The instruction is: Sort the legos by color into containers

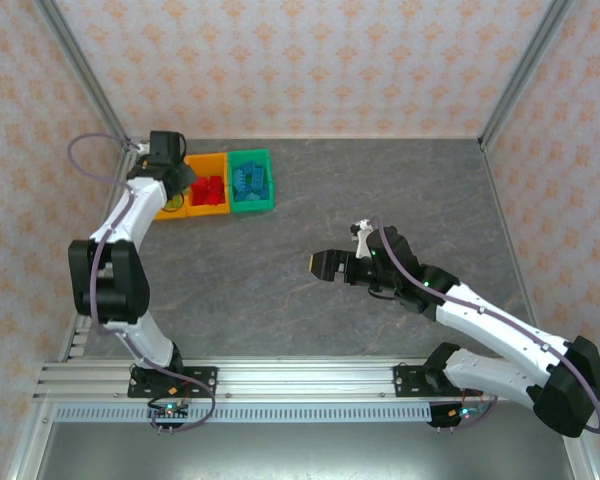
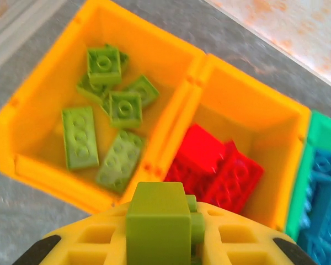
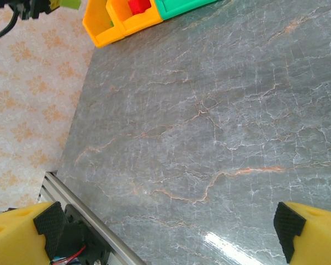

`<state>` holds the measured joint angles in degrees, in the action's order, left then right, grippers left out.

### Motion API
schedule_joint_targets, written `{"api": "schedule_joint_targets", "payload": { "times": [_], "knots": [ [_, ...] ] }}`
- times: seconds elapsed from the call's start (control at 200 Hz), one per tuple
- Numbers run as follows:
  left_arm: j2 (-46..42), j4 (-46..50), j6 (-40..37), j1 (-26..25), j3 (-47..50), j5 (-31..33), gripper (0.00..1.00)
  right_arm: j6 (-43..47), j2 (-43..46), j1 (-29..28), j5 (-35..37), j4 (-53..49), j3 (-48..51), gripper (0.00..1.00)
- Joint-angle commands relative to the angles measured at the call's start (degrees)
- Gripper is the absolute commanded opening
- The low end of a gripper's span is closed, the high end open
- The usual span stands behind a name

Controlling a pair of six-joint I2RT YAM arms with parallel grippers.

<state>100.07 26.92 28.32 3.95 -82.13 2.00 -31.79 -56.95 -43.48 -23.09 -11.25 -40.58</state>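
My left gripper (image 2: 161, 245) is shut on a lime green lego (image 2: 157, 218), held above the near rim between the two orange containers. The left orange container (image 2: 154, 49) holds several lime green legos (image 2: 80, 138). Red legos (image 2: 226, 174) lie in the middle orange container (image 2: 254, 110). Blue legos (image 2: 325, 193) fill the green container (image 2: 300, 171). From above, the left gripper (image 1: 172, 170) hangs over the left orange container (image 1: 170, 211), next to the red legos (image 1: 209, 190) and blue legos (image 1: 250, 182). My right gripper (image 1: 325, 265) stands open and holds nothing, over mid-table.
Bare grey marble tabletop (image 3: 209, 127) lies under the right gripper (image 3: 168, 232), its black pads (image 3: 47, 223) wide apart. An aluminium rail (image 1: 280, 375) runs along the near edge. Patterned walls (image 1: 300, 60) close in the back and sides.
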Motion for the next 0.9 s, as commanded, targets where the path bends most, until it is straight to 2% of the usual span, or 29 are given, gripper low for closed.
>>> {"api": "schedule_joint_targets", "payload": {
  "times": [0.0,0.06,0.21,0.28,0.36,0.4,0.505,0.621,0.761,0.896],
  "knots": [
    [6.14,4.95,-2.39,2.66,-7.33,0.61,0.13,1.43,-0.18,-0.37,2.36,-0.46,-1.38,0.99],
    [8.61,5.94,-2.61,3.74,-10.28,0.51,0.18,1.69,-0.19,-0.37,3.27,-0.92,-1.82,0.99],
    [13.01,8.08,-4.63,4.89,-14.98,-0.02,0.38,1.66,0.0,-0.36,4.03,-1.28,-2.15,0.99],
    [12.76,8.87,-4.85,5.21,-15.26,0.21,0.43,1.7,0.0,-0.37,4.23,-1.56,-2.16,0.99],
    [10.45,7.79,-4.63,5.27,-13.53,-0.52,0.52,1.58,-0.01,-0.37,5.36,-2.13,-2.23,0.99],
    [9.71,6.99,-4.23,5.28,-12.25,-1.5,0.53,1.64,0.0,-0.37,6.24,-2.49,-2.31,0.99],
    [2.02,5.32,-2.86,4.66,-7.49,-4.19,0.52,1.25,0.41,-0.29,12.41,-4.84,-2.73,0.99],
    [-9.25,1.45,-1.99,1.6,1.69,-5.66,0.51,1.41,0.52,0.76,24.62,-9.29,-3.45,0.99],
    [-24.79,-1.27,-3.46,-7.44,13.02,-1.26,0.51,4.72,1.65,5.92,36.06,-9.2,-1.79,0.99],
    [-38.44,-5.36,-6.06,-17.25,25.27,5.44,0.53,9.66,2.16,15.95,45.48,-7.1,0.25,1.0]
  ]
}}
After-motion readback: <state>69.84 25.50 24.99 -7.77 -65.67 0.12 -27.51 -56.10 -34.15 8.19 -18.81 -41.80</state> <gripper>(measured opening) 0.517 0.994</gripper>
